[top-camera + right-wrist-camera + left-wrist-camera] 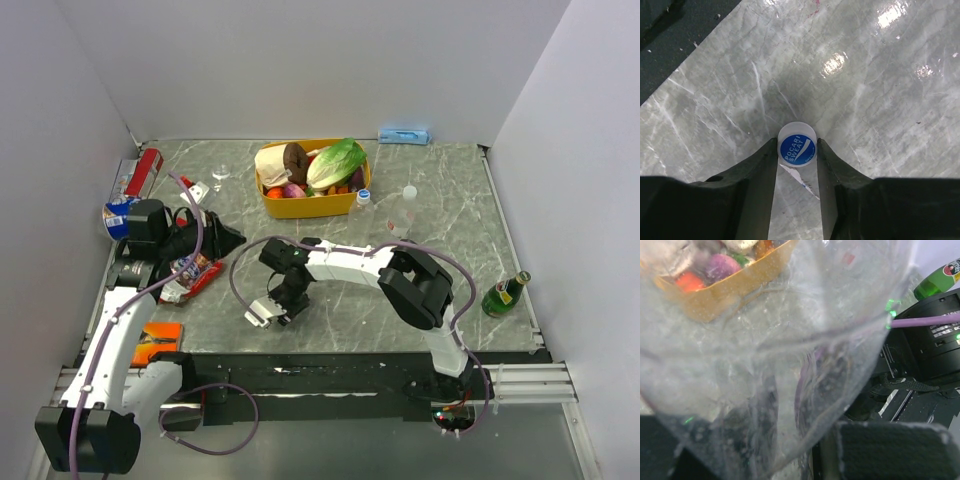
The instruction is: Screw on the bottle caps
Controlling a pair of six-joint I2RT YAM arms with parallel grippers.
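a yellow tub (pixel 310 208) sits at the far middle of the table (pixel 460 270). it holds toy food: a brown doughnut (pixel 296 160), a green lettuce head (pixel 337 163), a pale roll (pixel 272 168) and small orange and purple pieces along the near wall. a clear bottle with a blue cap (pixel 363 196) stands just beside the tub's right near corner. a standing bottle (pixel 403 212), clear and upright, is a little to the right of that.

the left arm reaches up the left side, and the left gripper (pixel 225 240) points right, towards the middle. its wrist view is filled by a clear bottle (pixel 790 365) that sits between the dark finger pads (pixel 890 450). the pincer is clamped on it.

the right arm bends back across the near middle, with its wrist turned down over the table. the right gripper (pixel 796 147) has both fingers against the sides of a bottle cap (pixel 797 150) that rests flat on the marbled top. no gap shows on either side. this cap has a white rim and a blue face that reads "pocari sweat".

a green bottle (pixel 503 295) stands near the right edge. a red snack packet (pixel 190 275) lies by the left arm. its print is too small to read.
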